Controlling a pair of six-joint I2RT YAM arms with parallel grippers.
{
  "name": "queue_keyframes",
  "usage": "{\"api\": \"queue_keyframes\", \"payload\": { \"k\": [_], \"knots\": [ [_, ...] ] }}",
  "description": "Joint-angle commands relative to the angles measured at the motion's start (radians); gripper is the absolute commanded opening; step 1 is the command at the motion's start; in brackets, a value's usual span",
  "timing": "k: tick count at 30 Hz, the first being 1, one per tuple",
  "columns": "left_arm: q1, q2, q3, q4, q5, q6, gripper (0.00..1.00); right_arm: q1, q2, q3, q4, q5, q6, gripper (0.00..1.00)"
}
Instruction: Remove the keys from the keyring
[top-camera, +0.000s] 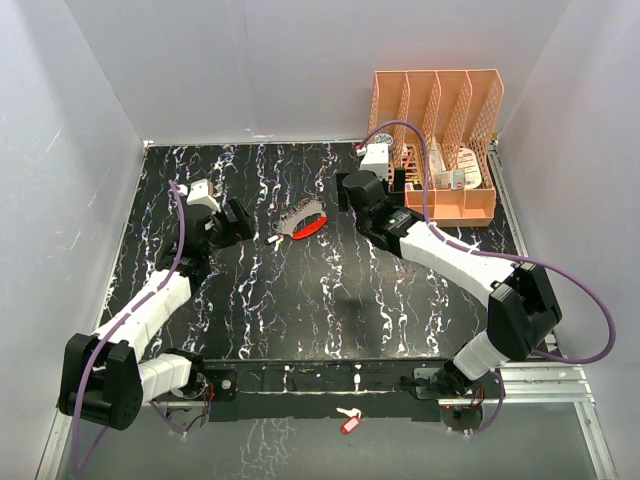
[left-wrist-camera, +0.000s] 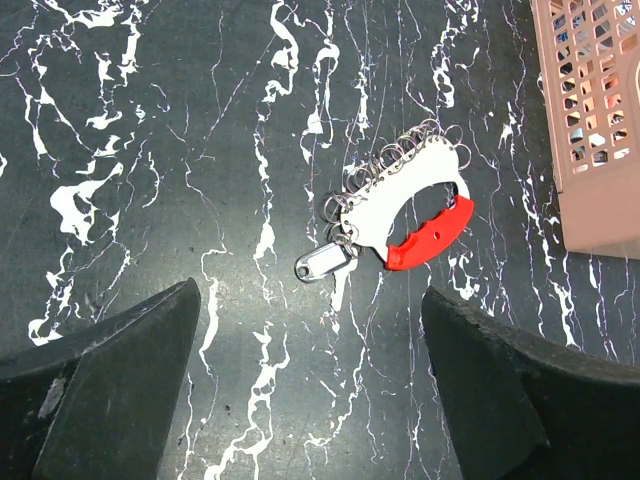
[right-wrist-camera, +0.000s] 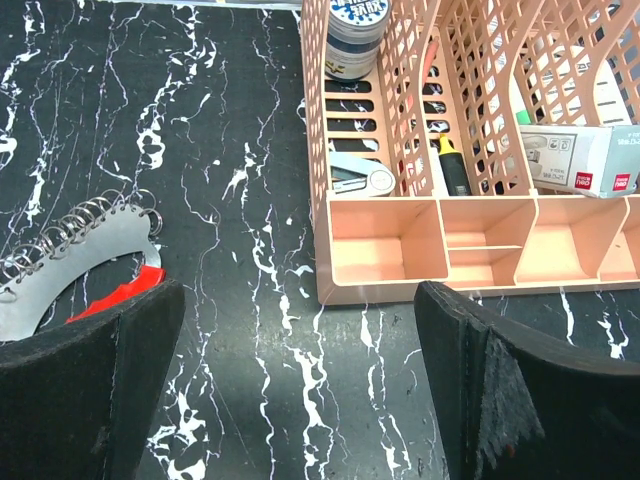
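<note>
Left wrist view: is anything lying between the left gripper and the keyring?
Nothing visible does. Only bare marbled table lies between the open left gripper and the keyring; the peach organizer stands off to the side.

Two end effectors (top-camera: 246, 221) (top-camera: 344, 190), one keyring (top-camera: 303, 222), one peach organiser (top-camera: 440, 150); one red-tagged key (top-camera: 348, 421)

Left arm (top-camera: 150, 312) & right arm (top-camera: 452, 256): white links, blk joints, purple cables (top-camera: 180, 215), blk bases.
</note>
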Motion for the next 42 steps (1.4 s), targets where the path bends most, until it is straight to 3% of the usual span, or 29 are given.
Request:
{"api": "queue_keyframes", "payload": {
  "k": [1,19,26,30,33,36,42],
  "knots": [
    [-0.003,-0.019,0.04,-0.007,-0.009,0.011,0.92,-0.005,-0.038,-0.014,0.091,0.01,-0.007,0.98],
    [-0.003,-0.017,0.043,-0.001,-0.013,0.012,0.92,-0.005,-0.101,-0.062,0.124,0.002,0.006,0.98],
    [-0.004,0.004,0.089,-0.013,-0.024,0.033,0.92,-0.006,-0.227,-0.202,0.319,-0.211,-0.086,0.98],
    [-0.003,0.013,0.1,-0.001,-0.033,0.036,0.92,-0.028,-0.18,-0.138,0.256,-0.209,-0.05,0.98],
    [-0.002,0.032,0.121,-0.01,-0.053,0.038,0.92,-0.071,-0.098,-0.081,0.236,-0.362,-0.03,0.97],
    [-0.003,0.055,0.137,-0.01,-0.064,0.05,0.93,-0.081,0.015,0.001,0.221,-0.5,-0.032,0.86],
    [-0.003,0.12,0.174,-0.041,-0.11,0.077,0.99,-0.08,0.307,0.203,0.16,-0.655,-0.063,0.54]
  ]
}}
